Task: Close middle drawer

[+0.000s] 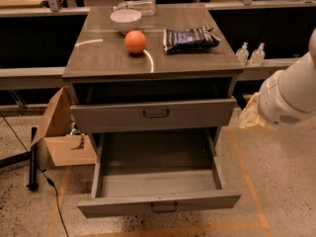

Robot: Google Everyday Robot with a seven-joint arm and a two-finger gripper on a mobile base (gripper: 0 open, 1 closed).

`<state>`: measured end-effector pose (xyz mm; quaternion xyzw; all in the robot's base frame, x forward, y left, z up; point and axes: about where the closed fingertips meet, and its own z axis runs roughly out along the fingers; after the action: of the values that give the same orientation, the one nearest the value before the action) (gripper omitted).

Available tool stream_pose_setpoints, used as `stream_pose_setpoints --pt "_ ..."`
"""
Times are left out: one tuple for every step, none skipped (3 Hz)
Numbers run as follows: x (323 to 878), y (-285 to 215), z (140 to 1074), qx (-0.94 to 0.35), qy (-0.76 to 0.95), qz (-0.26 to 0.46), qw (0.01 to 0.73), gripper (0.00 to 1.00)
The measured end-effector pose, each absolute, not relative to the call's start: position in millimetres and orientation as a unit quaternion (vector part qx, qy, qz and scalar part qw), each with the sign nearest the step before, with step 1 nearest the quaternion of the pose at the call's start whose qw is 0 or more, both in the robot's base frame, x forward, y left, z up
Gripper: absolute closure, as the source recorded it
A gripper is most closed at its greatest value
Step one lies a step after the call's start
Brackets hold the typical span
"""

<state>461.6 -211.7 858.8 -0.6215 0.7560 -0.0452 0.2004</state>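
The middle drawer is pulled far out toward me. Its deep grey tray is empty, and a small dark loop handle sits at the centre of its front. Above it, the taller top drawer is out a little. The lowest drawer is hidden beneath. My gripper is at the right of the cabinet, level with the top drawer's right end and just apart from it, on the end of my white arm. It touches neither drawer.
An orange, a white bowl, a dark snack bag and a clear bottle sit on the cabinet top. A cardboard box, a black pole and a cable are on the floor at left. Two small bottles stand on the right ledge.
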Motion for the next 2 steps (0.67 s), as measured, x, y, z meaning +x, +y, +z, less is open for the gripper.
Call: stream_pose_setpoints --pt "462.5 -205.5 807.9 -0.643 0.735 -0.041 0.211 1.00" --pt "466.1 -189.8 741.5 -0.679 0.702 -0.036 0.213 1.00"
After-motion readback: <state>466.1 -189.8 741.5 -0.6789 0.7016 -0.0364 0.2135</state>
